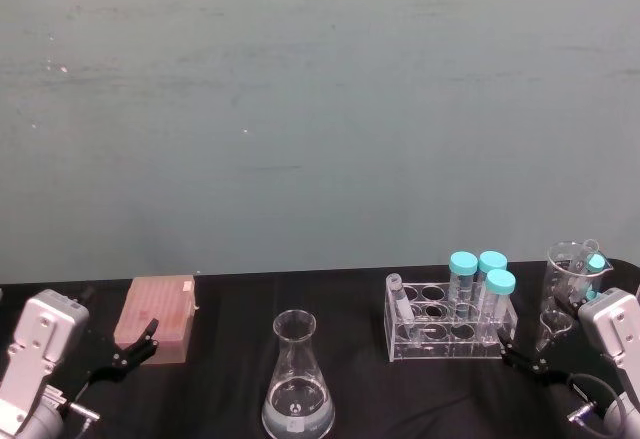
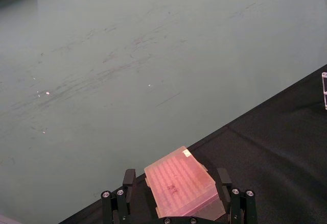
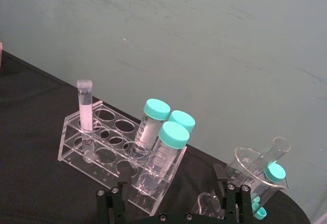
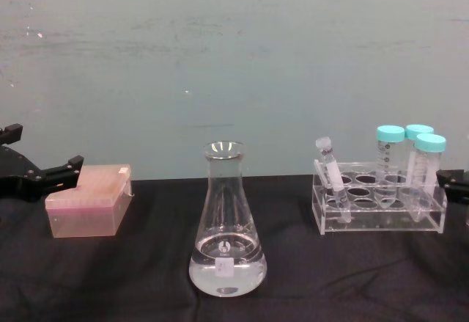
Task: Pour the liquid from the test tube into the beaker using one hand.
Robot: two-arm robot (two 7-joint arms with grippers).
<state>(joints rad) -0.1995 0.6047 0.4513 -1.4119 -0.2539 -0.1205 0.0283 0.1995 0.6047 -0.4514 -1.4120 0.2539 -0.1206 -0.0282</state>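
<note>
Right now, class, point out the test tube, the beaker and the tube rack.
test tube [image 4: 332,174], chest view, middle of its body.
beaker [image 4: 226,219], chest view, sloping glass wall.
tube rack [image 4: 381,223], chest view, front wall.

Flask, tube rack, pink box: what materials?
Flask: probably glass, clear and glossy, bright glints on rim and wall. Rack: clear rigid plastic, likely acrylic; flat sheets with bright edges. Pink box: translucent plastic, duller finish; exact type unclear.

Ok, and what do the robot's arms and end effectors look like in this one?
Both arms end in boxy silver-grey wrist housings with rounded corners. The left end effector and right end effector are black, with slim angled fingers fastened by small silver screws. A thin cable plugs in near each wrist.
</note>
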